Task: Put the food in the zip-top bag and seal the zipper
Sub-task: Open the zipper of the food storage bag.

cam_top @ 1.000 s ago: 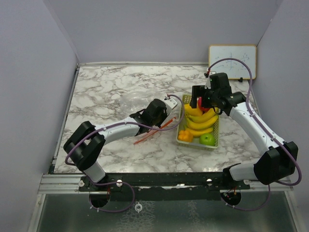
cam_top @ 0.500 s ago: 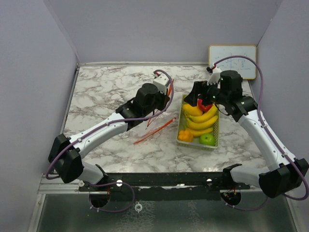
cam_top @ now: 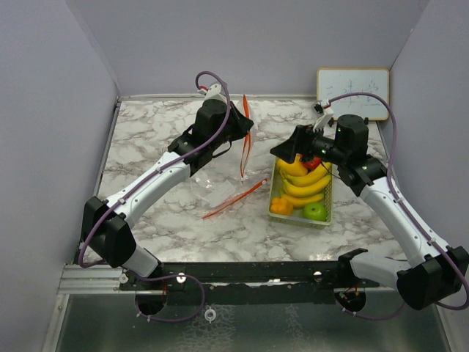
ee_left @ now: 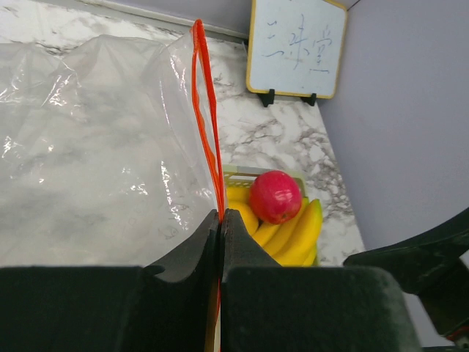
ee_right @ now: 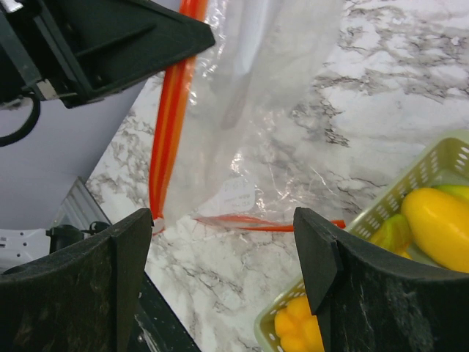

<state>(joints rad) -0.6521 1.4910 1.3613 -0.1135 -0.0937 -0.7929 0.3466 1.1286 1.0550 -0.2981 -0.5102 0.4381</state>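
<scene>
Left gripper [ee_left: 221,214], clamped shut on the orange zipper [ee_left: 207,125], holds the zip-top bag [ee_left: 95,147] hanging at upper centre of the top view, with the zipper running up-down. Right gripper [cam_top: 289,150], jaws wide and empty, hovers over the mesh tray [cam_top: 327,209] at centre right. It is the nearer arm to the bananas [cam_top: 304,183] and red fruit [ee_left: 276,196].

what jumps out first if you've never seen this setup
The clear zip-top bag hangs above the middle of the marble table, with the left gripper holding it, jaws shut on its orange zipper. To its right sits a pale green tray piled with yellow bananas and a red fruit, the right gripper open above its far end.
</scene>
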